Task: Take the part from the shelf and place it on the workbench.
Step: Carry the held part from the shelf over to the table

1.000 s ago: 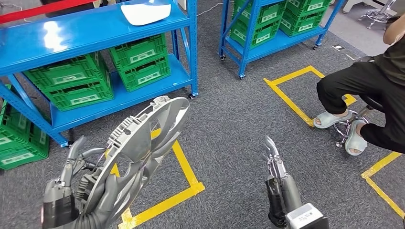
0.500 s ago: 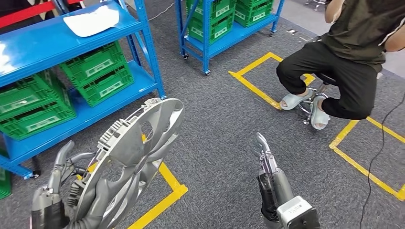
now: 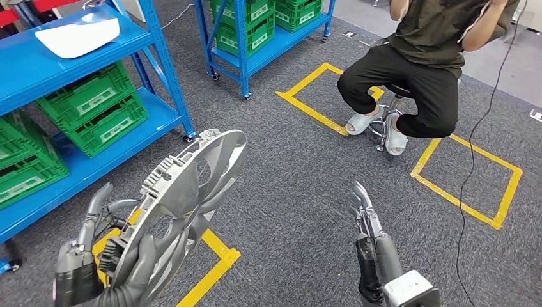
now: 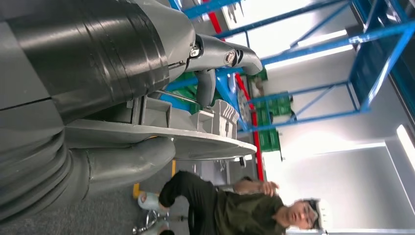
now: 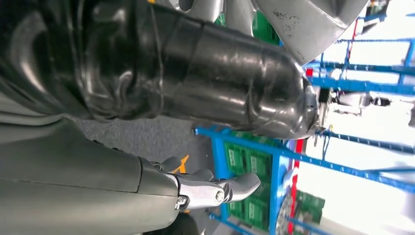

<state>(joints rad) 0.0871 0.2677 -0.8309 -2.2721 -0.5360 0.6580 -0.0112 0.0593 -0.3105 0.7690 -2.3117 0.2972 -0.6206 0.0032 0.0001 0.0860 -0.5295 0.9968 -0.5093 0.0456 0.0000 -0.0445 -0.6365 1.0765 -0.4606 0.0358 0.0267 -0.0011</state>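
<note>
The part [image 3: 185, 204], a large silver wheel cover with open spokes, stands tilted on edge in front of the left robot hand [image 3: 96, 249], which grips it low on its ribbed back face. In the left wrist view the thumb [image 4: 122, 161] lies under the disc and a finger [image 4: 220, 51] reaches over the back ribs, so the hold covers a narrow section of the rim. The right robot hand [image 3: 367, 217] hangs to the side, well apart from the part, fingers extended and holding nothing.

Risk assessment:

- Grip loss. Most of the disc projects above and beyond the left robot hand. Any jolt from walking or turning is likely to lever the part against the fingers and may rotate it out of the grasp.
- Collision. The blue shelf [image 3: 160, 83], with its green crates [image 3: 96, 105], stands beyond and to the outer side of the left robot hand. The raised rim could catch an upright if the arm swings toward it.
- Person in path. A seated person [image 3: 422, 70] is ahead of the right robot hand, with a cable [image 3: 476, 134] trailing on the floor nearby. Either could obstruct travel.
- Destination unknown. No tabletop is visible, so the carry is judged incomplete and the exposure to these faults is expected to last until one comes into view.
</note>
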